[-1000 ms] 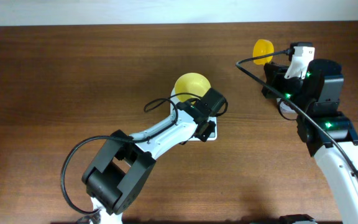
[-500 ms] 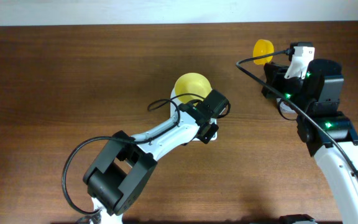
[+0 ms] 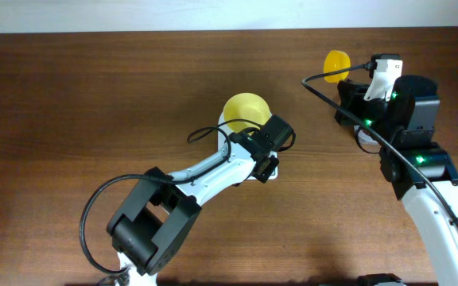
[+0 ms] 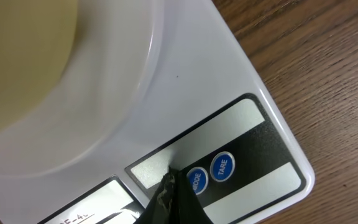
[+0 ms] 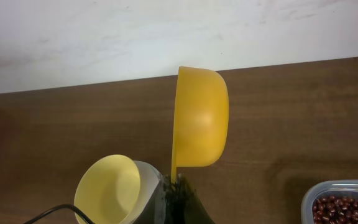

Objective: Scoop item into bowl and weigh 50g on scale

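Note:
The pale-yellow bowl (image 3: pixel 246 109) stands on the white scale (image 3: pixel 222 125) and looks empty. My left gripper (image 3: pixel 265 166) is shut and empty. In the left wrist view its tip (image 4: pixel 168 182) touches the scale's (image 4: pixel 229 81) front panel just left of the blue MODE button (image 4: pixel 196 180); the bowl (image 4: pixel 23 62) fills the top left. My right gripper (image 5: pixel 176 182) is shut on the handle of an orange-yellow scoop (image 5: pixel 199 118), held up at the back right (image 3: pixel 338 63), its cup tipped sideways. The beans (image 5: pixel 345 209) show only in the right wrist view.
A clear plastic tub (image 5: pixel 328 190) holds the beans at the bottom right of the right wrist view; in the overhead view my right arm (image 3: pixel 400 111) hides it. A blue TARE button (image 4: pixel 222 167) sits beside MODE. A pale wall runs along the table's far edge.
My left gripper has shifted slightly right and toward the scale's front edge. The right arm and scoop have not moved.

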Robot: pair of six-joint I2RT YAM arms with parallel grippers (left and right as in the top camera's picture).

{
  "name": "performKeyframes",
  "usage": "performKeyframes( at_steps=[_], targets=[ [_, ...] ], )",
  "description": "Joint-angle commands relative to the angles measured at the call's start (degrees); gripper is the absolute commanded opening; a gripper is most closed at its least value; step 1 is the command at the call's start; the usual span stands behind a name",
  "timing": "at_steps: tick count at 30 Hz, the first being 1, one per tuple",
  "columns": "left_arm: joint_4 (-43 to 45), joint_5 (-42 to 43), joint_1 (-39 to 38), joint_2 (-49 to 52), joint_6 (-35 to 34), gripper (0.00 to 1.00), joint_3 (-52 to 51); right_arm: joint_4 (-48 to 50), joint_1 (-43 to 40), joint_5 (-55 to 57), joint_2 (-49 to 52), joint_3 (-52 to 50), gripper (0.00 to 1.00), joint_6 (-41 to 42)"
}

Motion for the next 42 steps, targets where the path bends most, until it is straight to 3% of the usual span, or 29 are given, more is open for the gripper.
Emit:
performKeyframes(
  at_steps=[1, 20, 24, 33, 37, 42],
  targets=[
    [-0.9, -1.5, 0.2, 2.2, -0.8, 0.0, -0.6, 0.0, -0.2, 0.5, -0.9, 0.9, 0.04, -0.6],
    [0.1, -1.3, 0.5, 3.5, -1.2, 0.0, -0.6, -0.1, -0.2, 0.5, -0.9, 0.9, 0.04, -0.6],
    [-3.2, -1.5, 0.6, 2.1, -1.2, 0.0, 0.6, 0.0, -0.2, 0.5, -0.9, 0.9, 0.04, -0.6],
    [-6.9, -1.4, 1.8, -17.9, -1.2, 0.0, 4.1, 0.0, -0.2, 0.5, -0.9, 0.9, 0.04, -0.6],
    [-4.2, -1.6, 8.1, -27.6, -0.5, 0.01, 4.1, 0.0, -0.2, 0.5, -0.7, 0.9, 0.04, -0.6],
    [2.1, -1.5, 19.4, -31.0, -0.5, 0.14, 4.1, 0.0, -0.2, 0.5, -0.7, 0.9, 0.04, -0.4]
  ],
)
